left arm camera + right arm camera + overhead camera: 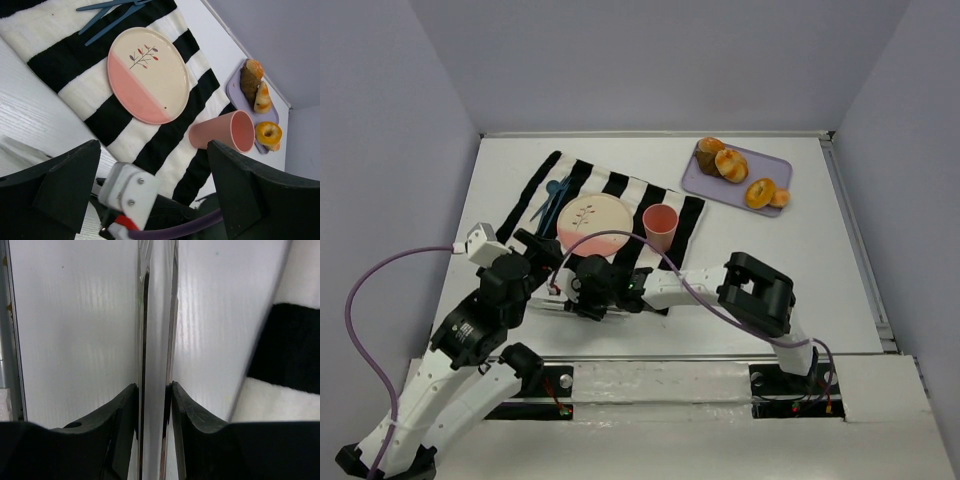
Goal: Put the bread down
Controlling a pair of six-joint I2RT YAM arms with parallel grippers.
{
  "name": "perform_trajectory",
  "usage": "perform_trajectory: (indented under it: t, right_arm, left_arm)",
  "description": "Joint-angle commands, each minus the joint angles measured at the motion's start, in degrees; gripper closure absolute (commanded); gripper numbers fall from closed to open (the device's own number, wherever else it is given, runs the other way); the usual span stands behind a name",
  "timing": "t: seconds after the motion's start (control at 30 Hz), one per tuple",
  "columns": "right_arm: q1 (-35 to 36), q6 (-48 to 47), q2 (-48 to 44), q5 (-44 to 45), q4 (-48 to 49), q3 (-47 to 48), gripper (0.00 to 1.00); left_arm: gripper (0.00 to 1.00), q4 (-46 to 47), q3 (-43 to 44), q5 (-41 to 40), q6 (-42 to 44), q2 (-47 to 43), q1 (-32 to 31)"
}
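Right wrist view shows my right gripper (154,387) clamped on a thin metal utensil (156,315); my left gripper (153,147) stands wide open. Bread (731,165) sits on the lilac tray (710,188), well apart from the plate (593,220). I judge the narrow pinch could let the utensil twist or slip when lifted, and the crowded arms could collide.

I see the bread (731,165) on the tray (700,183), far right; plate (592,222) and cup (660,228) sit on the cloth (620,185)

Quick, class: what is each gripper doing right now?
Left gripper: open, holding nothing.
Right gripper: shut on a thin metal tool.
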Motion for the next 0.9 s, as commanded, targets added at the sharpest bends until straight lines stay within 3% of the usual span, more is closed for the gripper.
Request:
perform_trajectory:
  t: [0.0,0.27,0.43,0.63,0.73,0.87]
  right_arm:
    - [0.2,8.4,-9.4,6.0,7.3,-1.1,0.63]
    - [-0.9,20.3,-25.5,27.9,7.4,-3.2,0.66]
    - [-7.0,28.2,-36.6,29.1,6.1,-7.7,0.69]
    - [-16.2,34.2,-50.3,41.4,-2.5,-13.1,0.66]
    - [-22.4,40.3,-54.3,49.9,-14.9,-13.8,0.65]
    - [-39.0,45.9,-58.7,41.4,-18.8,-17.7,0.66]
  left_arm:
    - [0.01,0.3,4.5,-2.6,-1.2,-1.2,0.2]
    - [0.01,2.6,9.3,-3.1,0.5,-2.5,0.2]
    - [0.01,2.6,8.4,-3.2,0.2,-3.5,0.2]
    - [0.01,3.7,6.6,-2.4,0.4,-2.7,0.2]
    - [0.01,5.3,5.1,-2.3,0.9,-1.3,0.3]
    - [0.01,7.7,3.8,-1.8,1.6,1.4,0.2]
